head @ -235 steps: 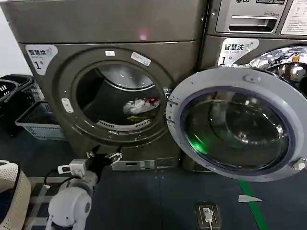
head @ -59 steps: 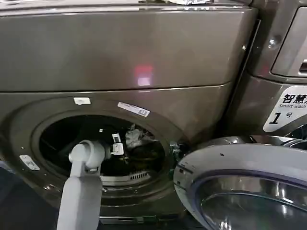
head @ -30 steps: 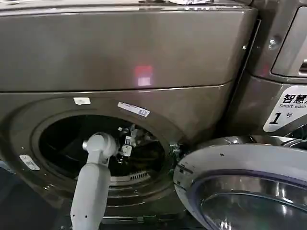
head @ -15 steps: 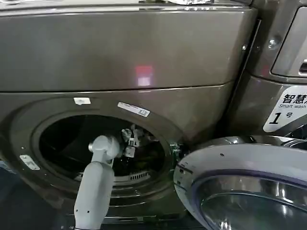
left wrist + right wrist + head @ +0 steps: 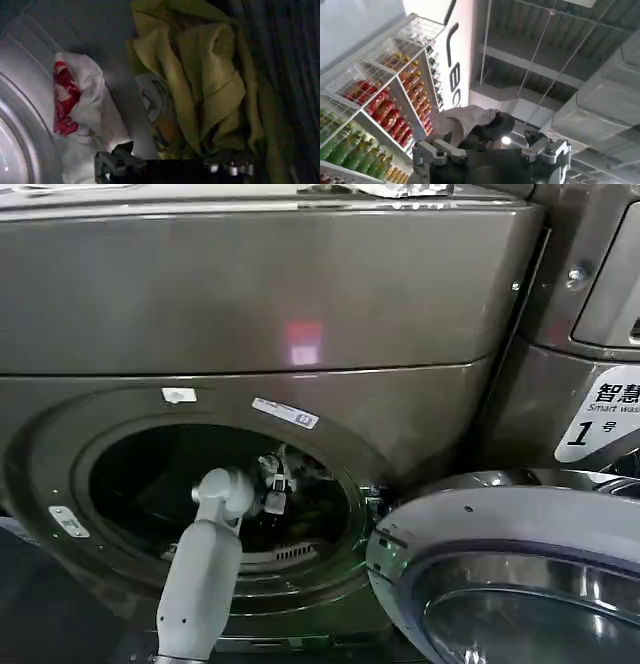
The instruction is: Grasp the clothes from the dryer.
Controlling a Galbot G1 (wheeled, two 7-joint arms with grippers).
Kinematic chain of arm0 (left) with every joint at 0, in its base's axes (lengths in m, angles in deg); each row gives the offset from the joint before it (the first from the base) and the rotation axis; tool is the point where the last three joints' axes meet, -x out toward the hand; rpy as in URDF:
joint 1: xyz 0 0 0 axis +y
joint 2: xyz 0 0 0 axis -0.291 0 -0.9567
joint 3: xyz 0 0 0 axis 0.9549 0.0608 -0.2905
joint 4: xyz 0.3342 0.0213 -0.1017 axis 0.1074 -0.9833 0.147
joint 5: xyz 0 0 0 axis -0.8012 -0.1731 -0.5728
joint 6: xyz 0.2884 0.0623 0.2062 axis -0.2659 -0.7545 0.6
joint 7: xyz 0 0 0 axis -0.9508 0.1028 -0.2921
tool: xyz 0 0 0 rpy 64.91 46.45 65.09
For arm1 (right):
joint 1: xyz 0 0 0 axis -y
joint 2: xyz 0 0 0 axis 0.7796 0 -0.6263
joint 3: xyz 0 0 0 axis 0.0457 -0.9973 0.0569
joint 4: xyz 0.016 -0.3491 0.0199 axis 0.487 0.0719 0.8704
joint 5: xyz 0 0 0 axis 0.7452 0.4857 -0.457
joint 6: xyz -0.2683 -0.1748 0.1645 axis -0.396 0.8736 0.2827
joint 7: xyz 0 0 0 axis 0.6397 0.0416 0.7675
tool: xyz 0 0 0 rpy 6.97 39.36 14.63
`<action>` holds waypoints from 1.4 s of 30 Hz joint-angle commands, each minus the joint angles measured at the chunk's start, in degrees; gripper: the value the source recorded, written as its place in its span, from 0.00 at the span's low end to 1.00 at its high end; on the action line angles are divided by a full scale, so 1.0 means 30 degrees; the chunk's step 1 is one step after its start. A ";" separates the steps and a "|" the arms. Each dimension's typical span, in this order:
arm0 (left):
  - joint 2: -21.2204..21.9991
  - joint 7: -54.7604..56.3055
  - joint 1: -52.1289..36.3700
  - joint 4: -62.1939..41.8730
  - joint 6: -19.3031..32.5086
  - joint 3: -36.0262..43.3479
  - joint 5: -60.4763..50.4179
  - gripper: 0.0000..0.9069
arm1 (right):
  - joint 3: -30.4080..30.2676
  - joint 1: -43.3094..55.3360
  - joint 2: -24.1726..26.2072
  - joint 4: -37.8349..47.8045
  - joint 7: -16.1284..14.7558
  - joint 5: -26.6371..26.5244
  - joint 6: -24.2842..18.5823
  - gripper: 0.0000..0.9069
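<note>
While your left gripper [image 5: 172, 167] hovers open and empty above the clothes [image 5: 195, 95] on the dryer [image 5: 250, 304] drum floor, you're seemingly mid-reach: lower it, then close on fabric.

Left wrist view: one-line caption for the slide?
Left gripper inside the dryer drum, poised over the clothes: yellow-green fabric beside a white-and-red piece.

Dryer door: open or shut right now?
Open. The door hangs swung aside, and the left gripper reaches through the dryer port.
</note>
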 commanded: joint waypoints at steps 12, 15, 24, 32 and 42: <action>-0.0061 0.0047 0.0045 -0.0262 -0.0555 0.0020 0.1985 0.00 | -0.0035 0.0020 -0.0037 0.0058 0.0013 -0.0013 -0.0058 1.00; -0.0093 0.0090 0.0151 0.0026 -0.0688 0.0015 0.2684 0.00 | -0.0042 0.0011 -0.0059 0.0076 0.0009 -0.0017 -0.0083 1.00; -0.0165 0.1414 0.0106 0.0925 -0.1296 -0.0255 0.4486 0.00 | -0.0026 0.0043 -0.0094 0.0071 0.0012 -0.0024 -0.0095 1.00; -0.0283 0.7074 0.0143 0.1021 -0.1455 -0.0846 0.6125 0.00 | -0.0033 -0.0025 -0.0144 -0.0002 0.0016 -0.0029 -0.0126 1.00; -0.0235 1.6023 0.0414 0.1090 -0.3951 -0.1228 0.9552 0.00 | -0.0065 -0.0047 -0.0239 -0.0163 0.0025 -0.0027 -0.0123 1.00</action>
